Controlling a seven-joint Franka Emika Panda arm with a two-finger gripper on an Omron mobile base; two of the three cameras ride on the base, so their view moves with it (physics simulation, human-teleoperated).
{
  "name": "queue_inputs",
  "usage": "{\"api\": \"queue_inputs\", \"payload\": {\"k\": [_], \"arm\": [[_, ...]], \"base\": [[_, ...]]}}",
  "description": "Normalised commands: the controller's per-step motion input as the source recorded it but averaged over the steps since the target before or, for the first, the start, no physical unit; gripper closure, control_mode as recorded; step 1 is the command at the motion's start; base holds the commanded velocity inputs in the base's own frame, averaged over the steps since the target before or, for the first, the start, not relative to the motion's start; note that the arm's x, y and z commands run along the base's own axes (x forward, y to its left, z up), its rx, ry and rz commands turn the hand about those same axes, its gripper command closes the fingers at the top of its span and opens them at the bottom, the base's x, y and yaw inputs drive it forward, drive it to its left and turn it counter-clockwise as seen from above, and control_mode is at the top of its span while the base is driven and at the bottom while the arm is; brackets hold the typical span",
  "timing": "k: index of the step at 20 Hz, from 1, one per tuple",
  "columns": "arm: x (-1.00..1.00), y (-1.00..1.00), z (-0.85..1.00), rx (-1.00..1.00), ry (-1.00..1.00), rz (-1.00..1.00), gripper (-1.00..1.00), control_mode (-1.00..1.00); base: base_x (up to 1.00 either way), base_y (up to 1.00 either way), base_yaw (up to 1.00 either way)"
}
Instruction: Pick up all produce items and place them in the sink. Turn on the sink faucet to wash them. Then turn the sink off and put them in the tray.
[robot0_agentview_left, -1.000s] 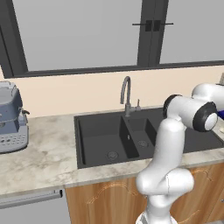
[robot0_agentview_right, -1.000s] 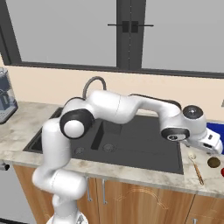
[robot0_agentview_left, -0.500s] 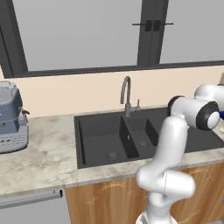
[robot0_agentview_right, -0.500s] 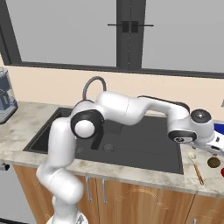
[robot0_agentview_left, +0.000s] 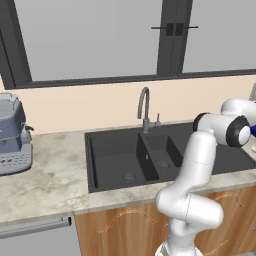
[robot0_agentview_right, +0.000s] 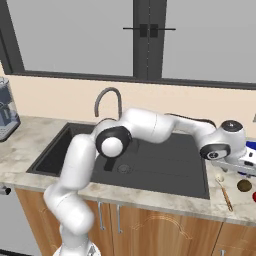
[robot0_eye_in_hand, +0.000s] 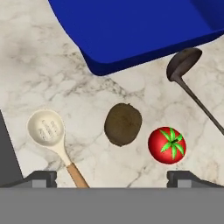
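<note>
In the hand view the two produce items lie on the marble counter: a dull brown round one (robot0_eye_in_hand: 123, 124) and, just right of it, a bright red one with a green top (robot0_eye_in_hand: 166, 145). My gripper (robot0_eye_in_hand: 113, 179) hovers above them, open, with nothing between its fingertips (robot0_eye_in_hand: 41, 178). The right base view shows my gripper (robot0_agentview_right: 242, 172) over the counter right of the black sink (robot0_agentview_right: 150, 160), with the brown item (robot0_agentview_right: 244, 185) below it and the red item (robot0_agentview_right: 254, 196) at the frame's edge. A blue tray (robot0_eye_in_hand: 140, 30) lies just beyond them. The grey gooseneck faucet (robot0_agentview_left: 144, 107) stands behind the sink (robot0_agentview_left: 115, 150).
A pale slotted spoon with a wooden handle (robot0_eye_in_hand: 46, 127) lies left of the brown item, and a dark ladle (robot0_eye_in_hand: 183, 63) lies in front of the tray. The spoon (robot0_agentview_right: 220, 177) sits near the sink's right rim. A grey coffee machine (robot0_agentview_left: 12, 135) stands far left on the counter.
The arm has swung further right, with the hand staying above the counter beside the sink. The gripper stayed open.
</note>
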Motion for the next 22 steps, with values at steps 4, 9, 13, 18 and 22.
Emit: {"api": "queue_inputs", "payload": {"k": [4, 9, 13, 18, 22], "arm": [[0.05, -0.2, -0.42, 0.0, 0.05, 0.0, -1.0, -1.0], [0.02, -0.28, -0.43, 0.0, 0.0, 0.0, -1.0, -1.0], [0.15, -0.21, -0.21, 0.0, 0.0, 0.0, -1.0, -1.0], [0.2, -0.13, -0.17, 0.0, 0.0, 0.0, -1.0, -1.0], [0.07, -0.03, -0.29, 0.0, 0.0, 0.01, -1.0, -1.0]], "base": [[0.0, 0.0, 0.0], [0.0, 0.0, 0.0], [0.0, 0.0, 0.0], [0.0, 0.0, 0.0], [0.0, 0.0, 0.0]]}}
